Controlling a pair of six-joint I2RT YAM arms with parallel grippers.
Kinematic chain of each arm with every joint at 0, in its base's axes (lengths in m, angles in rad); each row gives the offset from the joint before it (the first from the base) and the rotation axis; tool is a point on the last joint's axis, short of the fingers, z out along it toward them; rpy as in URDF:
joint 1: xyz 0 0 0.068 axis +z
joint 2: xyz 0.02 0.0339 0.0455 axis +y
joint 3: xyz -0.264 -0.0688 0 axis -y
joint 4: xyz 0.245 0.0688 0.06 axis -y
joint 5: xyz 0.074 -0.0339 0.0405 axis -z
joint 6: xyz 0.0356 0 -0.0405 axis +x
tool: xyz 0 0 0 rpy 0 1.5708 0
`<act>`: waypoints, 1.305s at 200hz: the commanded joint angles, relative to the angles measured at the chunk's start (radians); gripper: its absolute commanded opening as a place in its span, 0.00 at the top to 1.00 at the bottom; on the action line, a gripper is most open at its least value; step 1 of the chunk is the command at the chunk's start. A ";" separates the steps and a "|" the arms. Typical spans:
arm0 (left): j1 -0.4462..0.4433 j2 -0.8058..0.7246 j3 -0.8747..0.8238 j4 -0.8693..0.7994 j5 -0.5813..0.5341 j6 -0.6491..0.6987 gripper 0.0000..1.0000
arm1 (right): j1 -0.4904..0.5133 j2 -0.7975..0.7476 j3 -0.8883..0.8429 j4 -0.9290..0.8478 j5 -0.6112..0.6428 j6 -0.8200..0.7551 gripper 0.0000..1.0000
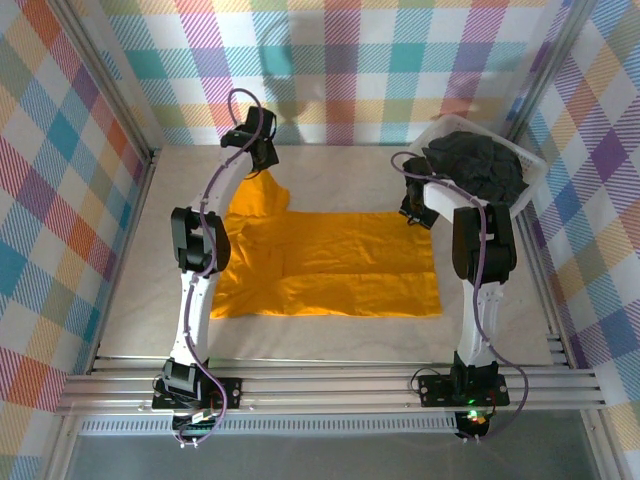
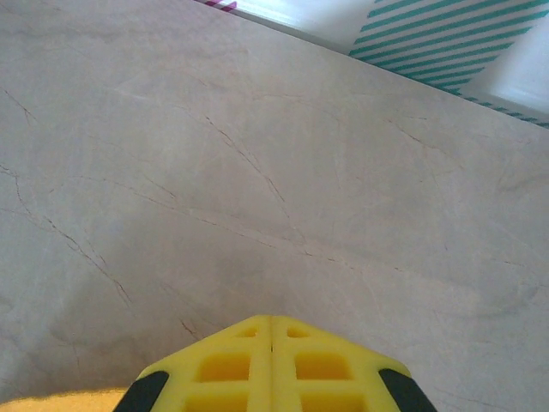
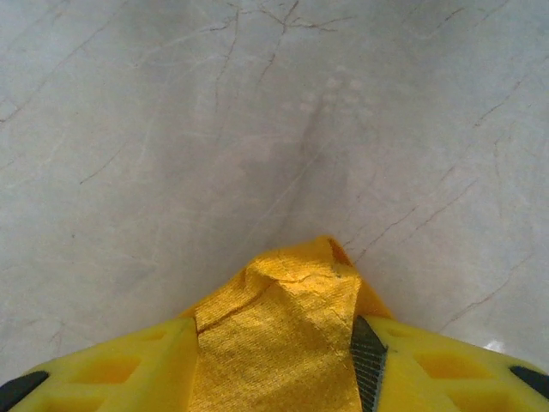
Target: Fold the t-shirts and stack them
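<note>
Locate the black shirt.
Top view: the black shirt lies bundled in the white basket at the far right corner, just beyond the right gripper.

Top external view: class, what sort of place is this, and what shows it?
Probably a robot lab cell: the left arm and right arm bolted to an aluminium rail, plaid screens walling in the table, an orange t-shirt laid out.

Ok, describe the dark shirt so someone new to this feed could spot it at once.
Look to the far right corner of the table, where a white basket sits. The charcoal-black t-shirt is the crumpled heap inside it, unlike the orange-yellow t-shirt spread out mid-table.
</note>
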State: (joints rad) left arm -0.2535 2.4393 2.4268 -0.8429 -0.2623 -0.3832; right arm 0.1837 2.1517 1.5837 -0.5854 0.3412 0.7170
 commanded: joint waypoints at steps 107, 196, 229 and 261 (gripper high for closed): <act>-0.016 -0.148 -0.070 -0.091 -0.032 -0.013 1.00 | -0.027 0.017 0.120 -0.129 0.010 -0.052 0.97; -0.023 -0.794 -0.881 -0.066 -0.103 -0.261 1.00 | 0.029 -0.259 -0.126 0.023 0.028 -0.168 0.98; -0.026 -1.070 -1.169 -0.052 -0.038 -0.326 1.00 | 0.045 -0.362 -0.243 0.029 0.002 -0.151 0.97; -0.036 -1.233 -1.288 -0.143 -0.023 -0.392 1.00 | 0.071 -0.456 -0.365 0.016 0.008 -0.135 0.97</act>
State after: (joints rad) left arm -0.2638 1.2831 1.2037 -0.9119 -0.3016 -0.6971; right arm 0.2386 1.7603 1.3018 -0.5598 0.3405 0.5743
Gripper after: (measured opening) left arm 0.054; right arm 0.057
